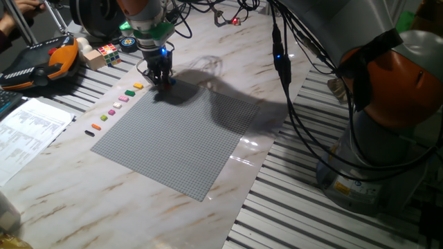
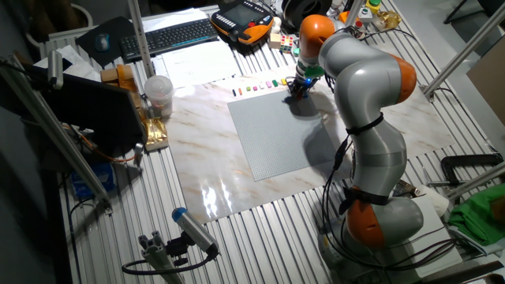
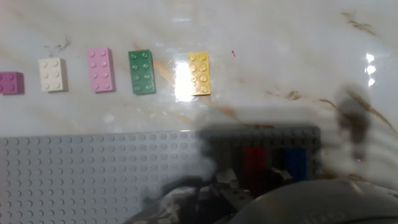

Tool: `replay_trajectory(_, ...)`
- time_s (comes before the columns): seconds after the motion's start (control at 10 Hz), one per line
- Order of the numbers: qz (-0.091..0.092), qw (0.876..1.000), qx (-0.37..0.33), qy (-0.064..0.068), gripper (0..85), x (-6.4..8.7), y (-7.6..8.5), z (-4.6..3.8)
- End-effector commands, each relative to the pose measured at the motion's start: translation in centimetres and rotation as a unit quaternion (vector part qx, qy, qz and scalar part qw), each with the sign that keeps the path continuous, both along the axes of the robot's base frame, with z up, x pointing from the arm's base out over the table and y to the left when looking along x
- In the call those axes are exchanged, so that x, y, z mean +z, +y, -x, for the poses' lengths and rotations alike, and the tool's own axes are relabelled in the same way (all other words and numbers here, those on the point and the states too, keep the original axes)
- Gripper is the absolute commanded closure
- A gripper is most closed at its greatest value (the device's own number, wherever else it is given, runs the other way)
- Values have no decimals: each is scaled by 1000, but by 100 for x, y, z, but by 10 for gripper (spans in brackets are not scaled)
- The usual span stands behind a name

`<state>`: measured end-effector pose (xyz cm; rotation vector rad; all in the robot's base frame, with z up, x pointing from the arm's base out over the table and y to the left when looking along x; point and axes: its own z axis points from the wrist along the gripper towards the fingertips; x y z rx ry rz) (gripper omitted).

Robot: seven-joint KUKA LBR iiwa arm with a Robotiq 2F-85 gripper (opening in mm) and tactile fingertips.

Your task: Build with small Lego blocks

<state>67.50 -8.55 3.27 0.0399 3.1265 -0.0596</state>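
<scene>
A row of small Lego blocks lies on the marble just beyond the grey baseplate (image 1: 187,138): yellow (image 3: 199,73), green (image 3: 142,71), pink (image 3: 101,70), white (image 3: 52,74) and magenta (image 3: 9,82). The fixed view shows the same row running from yellow (image 1: 138,86) down to orange (image 1: 96,126) and black (image 1: 89,133). A red block (image 3: 253,160) and a blue block (image 3: 296,163) sit side by side on the baseplate (image 3: 93,174) near its corner. My gripper (image 1: 163,79) hangs low over that corner, right by the two blocks. Blur and shadow hide its fingers.
A multicoloured puzzle cube (image 1: 109,52), a wooden block (image 1: 94,58) and an orange-and-black pendant (image 1: 41,62) lie beyond the row. Printed paper (image 1: 28,128) lies at the left. A keyboard (image 2: 170,35) and a plastic cup (image 2: 158,93) stand further off. Cables (image 1: 284,69) hang over the table's right side.
</scene>
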Motion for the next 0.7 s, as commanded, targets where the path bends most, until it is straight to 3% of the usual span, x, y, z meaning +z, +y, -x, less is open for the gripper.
replay_trajectory(0.0, 0, 1000, 1, 0, 507, -2, -1, -5)
replay_trajectory(0.6, -3, 1000, 3, -2, 543, -13, -11, -23)
